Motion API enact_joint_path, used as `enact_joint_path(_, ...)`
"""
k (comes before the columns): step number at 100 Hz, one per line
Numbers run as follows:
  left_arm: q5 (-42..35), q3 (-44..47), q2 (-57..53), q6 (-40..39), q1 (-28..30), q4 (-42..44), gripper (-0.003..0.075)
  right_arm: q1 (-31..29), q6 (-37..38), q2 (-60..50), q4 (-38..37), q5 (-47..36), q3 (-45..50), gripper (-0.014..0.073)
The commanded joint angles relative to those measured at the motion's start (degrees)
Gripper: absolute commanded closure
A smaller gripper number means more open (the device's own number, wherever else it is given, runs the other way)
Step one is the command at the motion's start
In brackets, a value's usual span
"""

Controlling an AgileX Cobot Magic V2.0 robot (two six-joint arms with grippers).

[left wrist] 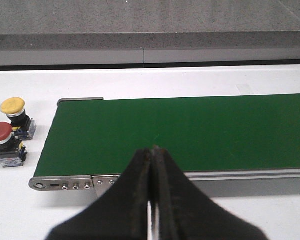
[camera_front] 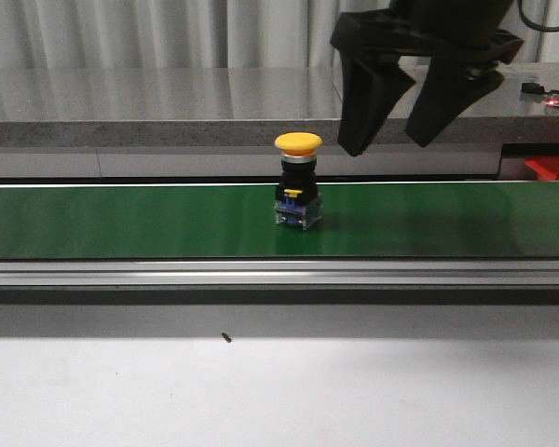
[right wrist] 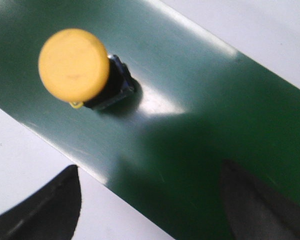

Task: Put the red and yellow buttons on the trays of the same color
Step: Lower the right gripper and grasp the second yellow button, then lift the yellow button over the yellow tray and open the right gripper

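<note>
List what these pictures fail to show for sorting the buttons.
- Trays: the yellow one is in no view, so its place is unknown; the red one shows only in part, at the front view's right edge.
- Right pincer: its arm is cut off by the front view's top edge; fingers open above the belt.
- Yellow button on the belt: its base labels are too small to read.
- Two side buttons: only the left wrist view shows them, near its edge.
</note>
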Motion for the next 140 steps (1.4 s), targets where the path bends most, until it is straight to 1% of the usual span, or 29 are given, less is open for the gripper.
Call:
enact_joint_path(1, -4.5, -1.5, 0.4, -0.2, -0.3, -1.2, 0.0741, 1.0, -0.6, -0.8, 0.9, -0.6, -3.7, 0.0022)
enact_joint_path(13, -4.5, -1.5, 0.4, -0.2, -0.3, -1.2, 0.0741, 2.1, -0.6, 0.8, 0.9, -0.6, -5.7, 0.0022)
enact_joint_path(41, -4.5, -1.5, 0.4, -0.2, -0.3, -1.2, 0.0741, 2.3, -0.6, 4.2, 1.0, 0.0, -8.3, 0.0022)
enact_joint_path(64, -4.5, -1.5, 0.4, -0.2, -0.3, -1.2, 0.0741, 2.3, -0.6, 5.8, 0.9, -2.5, -8.3, 0.0027)
enact_joint_path(71, -4.5, -1.5, 0.4, -0.2, -0.3, -1.2, 0.0741, 2.3, -0.6, 6.3, 0.9, -2.5, -8.3, 0.0064)
enact_joint_path(78, -4.5, -1.5, 0.4, -0.2, -0.3, -1.2, 0.0741, 2.2, -0.6, 6.8, 0.9, -2.0, -8.3, 0.0127)
enact_joint_path(95, -4.5, -1.5, 0.4, -0.2, -0.3, -1.2, 0.0741, 2.1, -0.6, 7.4, 0.9, -0.3, -8.3, 0.0342)
enact_joint_path(102, -4.5, -1.5, 0.4, -0.2, -0.3, -1.2, 0.0741, 2.0, -0.6, 7.3, 0.9, 0.6, -9.1, 0.0392)
enact_joint_path(106, -4.5, -1.5, 0.4, -0.2, -0.3, -1.2, 0.0741, 2.0, -0.6, 7.3, 0.8, 1.6, -9.9, 0.0403)
enact_joint_path(126, -4.5, -1.5, 0.4, -0.2, -0.3, -1.2, 0.0741, 1.9, -0.6, 6.2, -0.7, 7.1, -15.1, 0.0403)
enact_joint_path(140, -4.5, -1.5, 0.4, -0.2, -0.3, -1.2, 0.0741, -0.5, -0.1, 2.9, -1.2, 8.9, -15.8, 0.0403)
